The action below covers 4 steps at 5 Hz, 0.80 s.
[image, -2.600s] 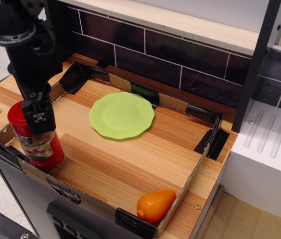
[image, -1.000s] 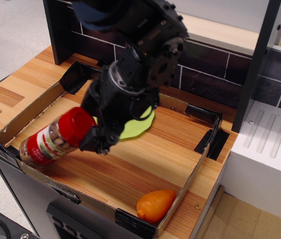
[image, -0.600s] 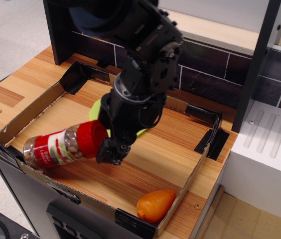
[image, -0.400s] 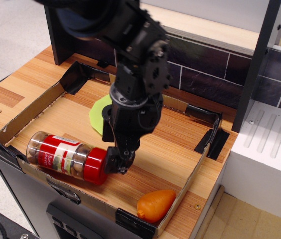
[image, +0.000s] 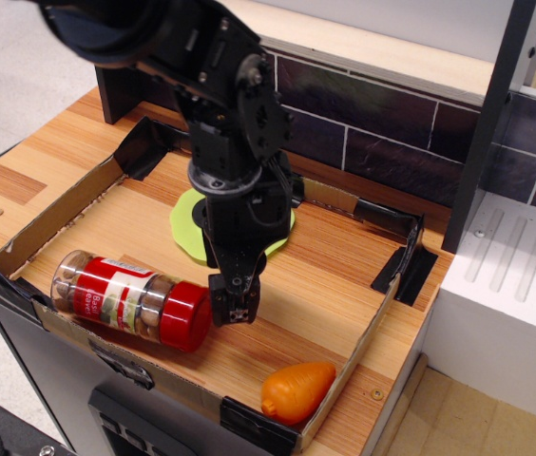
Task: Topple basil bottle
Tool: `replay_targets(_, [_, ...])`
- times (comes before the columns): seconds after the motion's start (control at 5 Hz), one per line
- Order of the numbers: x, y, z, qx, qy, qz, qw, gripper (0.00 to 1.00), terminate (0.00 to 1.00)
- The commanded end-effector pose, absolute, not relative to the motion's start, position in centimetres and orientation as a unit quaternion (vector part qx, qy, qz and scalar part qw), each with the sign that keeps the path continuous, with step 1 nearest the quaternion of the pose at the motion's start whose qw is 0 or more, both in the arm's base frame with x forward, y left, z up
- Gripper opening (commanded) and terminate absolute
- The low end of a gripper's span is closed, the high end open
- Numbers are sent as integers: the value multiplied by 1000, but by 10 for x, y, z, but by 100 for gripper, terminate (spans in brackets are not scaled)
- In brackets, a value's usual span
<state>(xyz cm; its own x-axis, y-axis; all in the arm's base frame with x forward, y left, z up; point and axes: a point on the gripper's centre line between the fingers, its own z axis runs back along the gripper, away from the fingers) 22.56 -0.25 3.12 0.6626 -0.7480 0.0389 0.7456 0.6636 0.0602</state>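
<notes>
One basil bottle (image: 127, 302) lay on its side in the cardboard tray (image: 59, 204).
My gripper (image: 234, 306) hung beside its red lid (image: 186, 316); grip state unclear.

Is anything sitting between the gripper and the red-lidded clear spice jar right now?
Nothing visible. The gripper sits right beside the red lid of the clear plastic basil jar, which lies on its side. The orange carrot toy and green plate lie elsewhere.

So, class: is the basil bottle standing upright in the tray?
No: the basil bottle lies on its side along the tray's front wall, its red lid pointing toward the fingers.
</notes>
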Motion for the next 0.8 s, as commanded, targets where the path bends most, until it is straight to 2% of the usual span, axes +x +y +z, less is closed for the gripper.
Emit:
replay_targets(0.0, [240,10,71,14,-65,-360,931,100,0])
replay_targets(0.2, [244,16,91,42,-82,-322,942,100,0])
replay_targets(0.6, [244,16,91,42,-82,-322,942,100,0])
